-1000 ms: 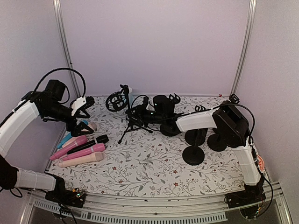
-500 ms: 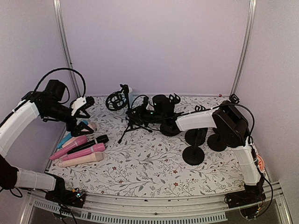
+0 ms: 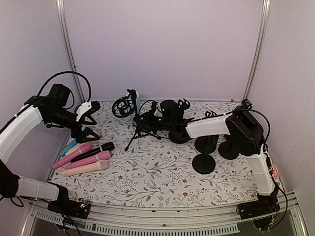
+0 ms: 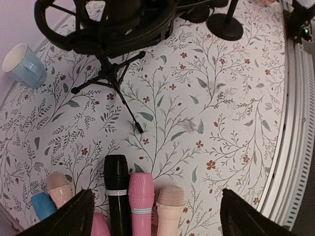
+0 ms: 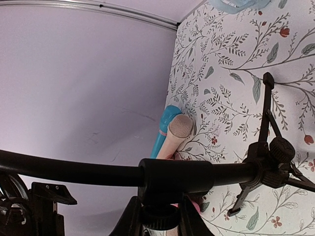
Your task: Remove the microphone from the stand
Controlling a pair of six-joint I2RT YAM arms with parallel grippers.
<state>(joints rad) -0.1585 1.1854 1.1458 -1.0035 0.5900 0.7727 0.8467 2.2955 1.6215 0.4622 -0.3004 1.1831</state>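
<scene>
The black tripod stand [image 3: 141, 130] stands mid-table, its boom ending in a ring-shaped shock mount [image 3: 120, 106]. I cannot make out a microphone in the mount. My right gripper [image 3: 153, 118] is shut on the stand at the boom's clamp [image 5: 174, 179], and its fingers [image 5: 132, 219] pinch a black round part under the bar. My left gripper [image 3: 89, 120] is open and empty, hovering over loose microphones by the left wall. In the left wrist view the left gripper [image 4: 155, 209] is above a black [image 4: 117, 184], a pink [image 4: 141, 196] and a peach microphone [image 4: 170, 206].
More microphones lie at the left: blue [image 3: 69, 146] and peach [image 3: 95, 132]. Round-base stands [image 3: 204, 163] [image 3: 229, 150] crowd the right. A blue mug [image 4: 22, 64] sits behind the tripod. The left wall is close, and the table's front rail [image 4: 295, 147] is near.
My left gripper has kept about the same height above the microphone pile and stays open. The right gripper and the stand have barely moved.
</scene>
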